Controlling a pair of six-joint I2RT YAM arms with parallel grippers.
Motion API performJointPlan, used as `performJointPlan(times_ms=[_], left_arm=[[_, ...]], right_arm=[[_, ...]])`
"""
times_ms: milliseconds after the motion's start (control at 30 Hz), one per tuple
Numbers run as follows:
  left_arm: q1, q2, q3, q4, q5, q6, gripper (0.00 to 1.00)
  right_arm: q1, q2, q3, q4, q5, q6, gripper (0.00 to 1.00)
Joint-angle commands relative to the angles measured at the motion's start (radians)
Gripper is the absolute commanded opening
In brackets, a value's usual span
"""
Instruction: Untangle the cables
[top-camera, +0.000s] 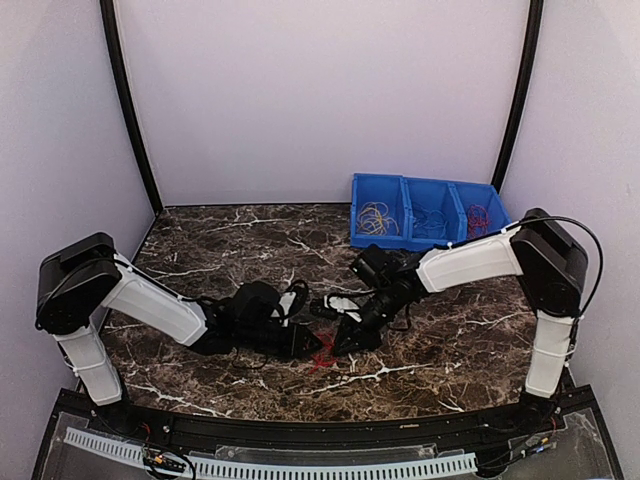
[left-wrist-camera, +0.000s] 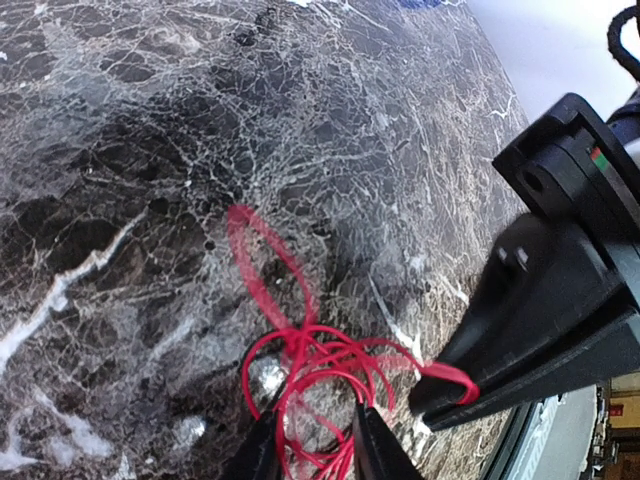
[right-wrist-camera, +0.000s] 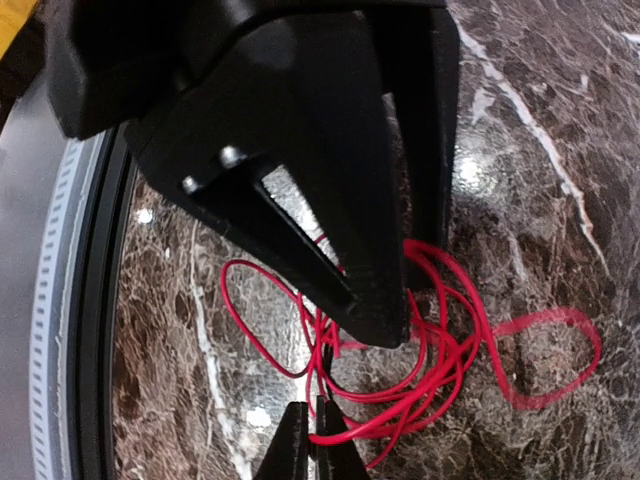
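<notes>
Red cable (left-wrist-camera: 300, 345) lies in a loose knot of loops on the marble surface (top-camera: 220, 240), near its front edge and directly between the two hands. On the left, the left hand (left-wrist-camera: 315, 445) has its fingers (left-wrist-camera: 375, 445) partly closed with several strands running through the gap; I cannot tell whether it truly pinches them. If it does not, a pull from the other side would likely drag the whole bundle along instead of opening it. If it has caught more than one strand, pulling could cinch the knot tighter. On the right, the right hand (left-wrist-camera: 445, 392) is closed on a single loop at its tip. That thin wire could slip out, or the two hands, nearly touching, could bump. The cable looks thin, glossy and springy, in several overlapping coils with one longer loop lying flat away from the hands. Further right, at the back, a blue bin (top-camera: 380, 177) holds more wire bundles (top-camera: 375, 218) in separate compartments.
</notes>
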Motion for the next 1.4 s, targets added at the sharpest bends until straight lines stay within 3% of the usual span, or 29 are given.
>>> performJointPlan(times_ms=[0,100,333,533,667,800,933,1033,1133,1367], left_arm=[[0.011,-0.005,0.003,0.030,0.018,-0.008,0.25],[0.015,-0.011,-0.013,0.029,0.022,-0.001,0.23],[0.029,-0.013,-0.002,-0.125,-0.066,0.064,0.18],[0.059,0.015,0.001,-0.096,-0.074,0.078,0.09],[0.066,0.027,0.015,-0.101,-0.068,0.081,0.06],[0.065,-0.058,-0.035,-0.067,-0.085,0.096,0.07],[0.061,-0.223,-0.156,0.044,-0.108,0.138,0.17],[0.021,-0.357,-0.246,0.176,-0.067,0.235,0.35],[-0.033,-0.428,-0.274,0.264,-0.069,0.340,0.45],[-0.049,-0.321,-0.148,0.246,-0.112,0.316,0.51]], right_arm=[[0.007,-0.041,-0.020,0.072,0.056,0.049,0.00],[-0.003,-0.113,-0.030,0.049,0.055,0.034,0.00],[-0.046,-0.342,0.003,-0.215,-0.110,-0.093,0.00],[-0.046,-0.424,0.084,-0.377,-0.166,-0.123,0.00],[-0.052,-0.458,0.096,-0.374,-0.139,-0.109,0.00],[-0.069,-0.439,0.073,-0.315,-0.120,-0.061,0.00],[-0.087,-0.392,0.068,-0.276,-0.094,-0.021,0.00],[-0.106,-0.358,0.083,-0.266,-0.102,0.002,0.00],[-0.114,-0.339,0.101,-0.268,-0.123,0.011,0.00],[-0.117,-0.335,0.108,-0.266,-0.131,0.023,0.00]])
